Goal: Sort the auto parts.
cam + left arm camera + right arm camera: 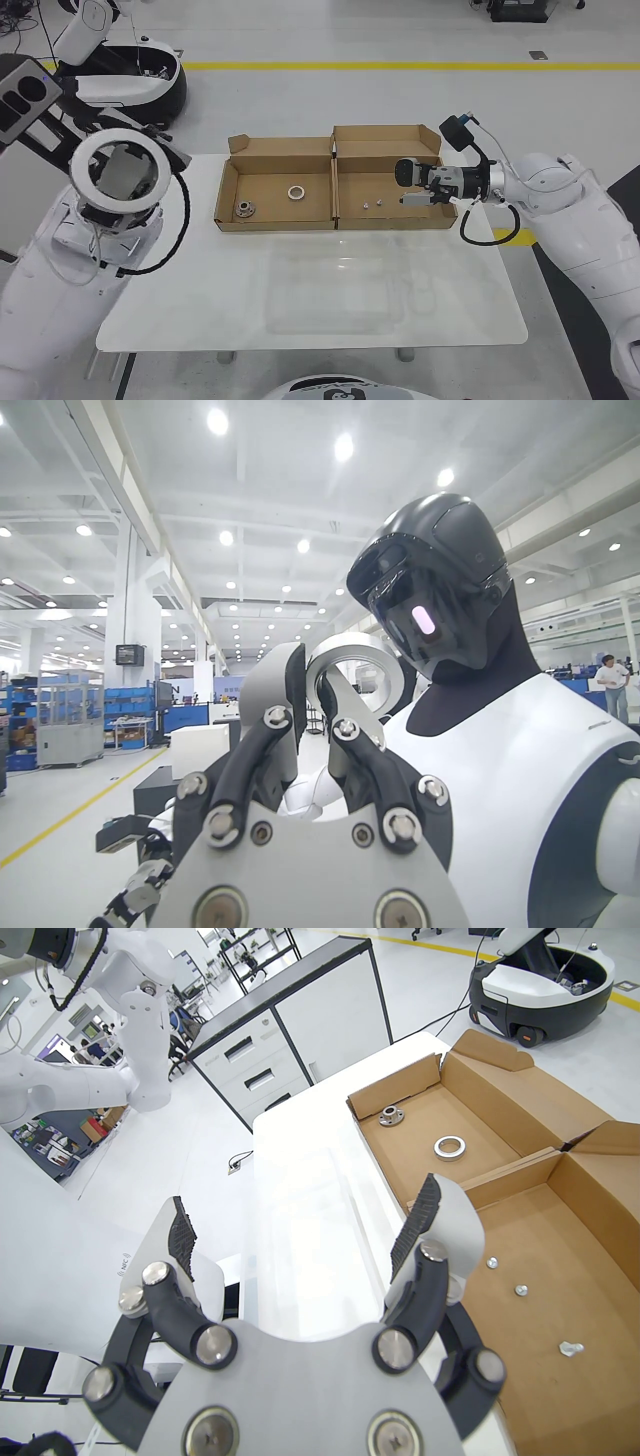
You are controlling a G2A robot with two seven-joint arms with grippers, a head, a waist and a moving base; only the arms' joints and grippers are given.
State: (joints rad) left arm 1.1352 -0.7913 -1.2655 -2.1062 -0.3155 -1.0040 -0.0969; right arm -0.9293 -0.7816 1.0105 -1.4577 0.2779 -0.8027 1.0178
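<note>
My left gripper [310,685] pinched a metal ring [350,642], up well apart from the left box [268,180]. Right gripper [305,1198] hung spread.

Two open cardboard boxes sit side by side, touching, flaps up. The left box [270,178] holds two parts lying flat and apart. One is a grey metal flanged hub [245,209] with holes around its flange, in the near corner farthest from the other box. The other is a small silver ring [296,192] near the middle of the floor. The right box [385,185] holds three small silver fasteners, loose and apart from each other: two [492,1262] [521,1290] close together and a third [571,1348] farther off. A larger, broad-banded silver ring [350,642] is off the table, held upright in the left gripper [312,680], one finger outside the band and one through its opening.
</note>
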